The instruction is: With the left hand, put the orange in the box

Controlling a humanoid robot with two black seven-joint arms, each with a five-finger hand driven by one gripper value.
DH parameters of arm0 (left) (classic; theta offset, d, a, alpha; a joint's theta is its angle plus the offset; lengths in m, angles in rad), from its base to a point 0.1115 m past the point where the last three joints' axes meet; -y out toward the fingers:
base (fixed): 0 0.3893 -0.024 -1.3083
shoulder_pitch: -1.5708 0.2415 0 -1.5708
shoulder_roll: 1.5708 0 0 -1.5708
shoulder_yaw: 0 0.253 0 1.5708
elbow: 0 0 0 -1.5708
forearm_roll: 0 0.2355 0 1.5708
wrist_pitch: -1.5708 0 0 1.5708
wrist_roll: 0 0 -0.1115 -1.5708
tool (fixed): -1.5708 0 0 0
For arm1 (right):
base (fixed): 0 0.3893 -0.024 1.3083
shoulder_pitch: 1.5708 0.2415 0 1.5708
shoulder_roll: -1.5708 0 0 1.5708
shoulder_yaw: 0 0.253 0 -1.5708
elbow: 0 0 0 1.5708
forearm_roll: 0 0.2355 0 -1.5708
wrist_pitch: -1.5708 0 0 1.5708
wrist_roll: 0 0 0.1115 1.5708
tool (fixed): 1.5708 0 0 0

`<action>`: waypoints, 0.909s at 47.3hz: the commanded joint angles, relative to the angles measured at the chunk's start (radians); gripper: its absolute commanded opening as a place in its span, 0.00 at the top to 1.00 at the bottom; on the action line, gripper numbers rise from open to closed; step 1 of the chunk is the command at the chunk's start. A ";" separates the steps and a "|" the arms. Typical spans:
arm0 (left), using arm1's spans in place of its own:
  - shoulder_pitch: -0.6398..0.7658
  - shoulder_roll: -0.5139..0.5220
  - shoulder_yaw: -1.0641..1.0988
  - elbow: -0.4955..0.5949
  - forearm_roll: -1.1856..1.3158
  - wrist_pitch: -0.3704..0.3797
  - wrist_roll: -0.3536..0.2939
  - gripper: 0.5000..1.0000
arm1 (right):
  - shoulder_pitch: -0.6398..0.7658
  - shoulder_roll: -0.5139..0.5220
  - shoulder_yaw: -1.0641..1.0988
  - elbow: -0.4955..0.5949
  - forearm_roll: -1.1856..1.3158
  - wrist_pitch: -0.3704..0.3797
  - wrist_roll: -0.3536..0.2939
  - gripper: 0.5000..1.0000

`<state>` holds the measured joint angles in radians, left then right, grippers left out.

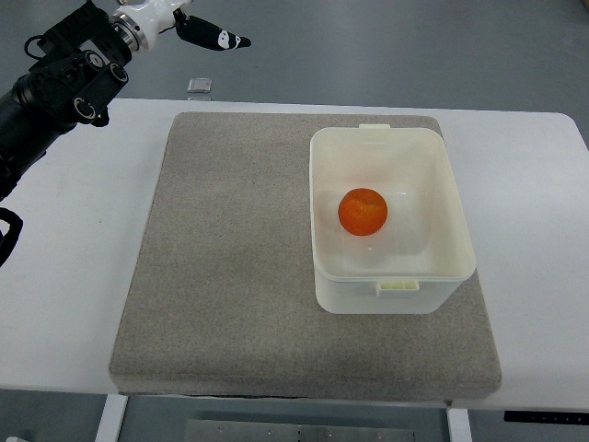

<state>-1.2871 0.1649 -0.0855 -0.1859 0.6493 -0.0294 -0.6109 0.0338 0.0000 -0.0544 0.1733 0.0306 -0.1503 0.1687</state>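
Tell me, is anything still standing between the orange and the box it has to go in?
Nothing visible does: the orange already lies inside the white box, on its floor. The left hand is up at the far left, off the grey mat, holding nothing.

left arm — upper left corner | left hand — fingers extended, empty

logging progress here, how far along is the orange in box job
It looks done: the orange lies inside the white box on the grey mat. Nothing is in hand: the left hand is raised at the top left, away from the box and holding nothing. Nothing looks left to place; the right arm is not visible.
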 commanded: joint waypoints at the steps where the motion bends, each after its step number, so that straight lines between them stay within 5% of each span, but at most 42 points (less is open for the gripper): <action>1: 0.020 -0.004 0.000 0.002 -0.167 -0.004 0.000 0.26 | 0.000 0.000 -0.001 0.000 0.000 0.000 0.000 0.15; 13: 0.066 -0.010 0.003 0.000 -0.652 -0.058 0.000 0.26 | 0.000 0.000 -0.001 0.000 0.000 0.000 0.000 0.15; 21: 0.121 -0.010 -0.072 0.013 -0.743 -0.158 0.000 0.27 | 0.000 0.000 -0.001 0.000 0.000 0.000 0.000 0.15; 30: 0.184 -0.042 -0.224 0.043 -0.749 -0.150 0.000 0.29 | 0.000 0.000 -0.001 0.000 0.000 0.000 0.000 0.15; 43: 0.215 -0.071 -0.376 0.033 -0.773 -0.147 0.123 0.29 | 0.000 0.000 -0.001 0.000 0.000 0.000 0.000 0.15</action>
<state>-1.0787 0.0972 -0.4226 -0.1457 -0.1027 -0.1764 -0.5000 0.0337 0.0000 -0.0550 0.1733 0.0306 -0.1503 0.1687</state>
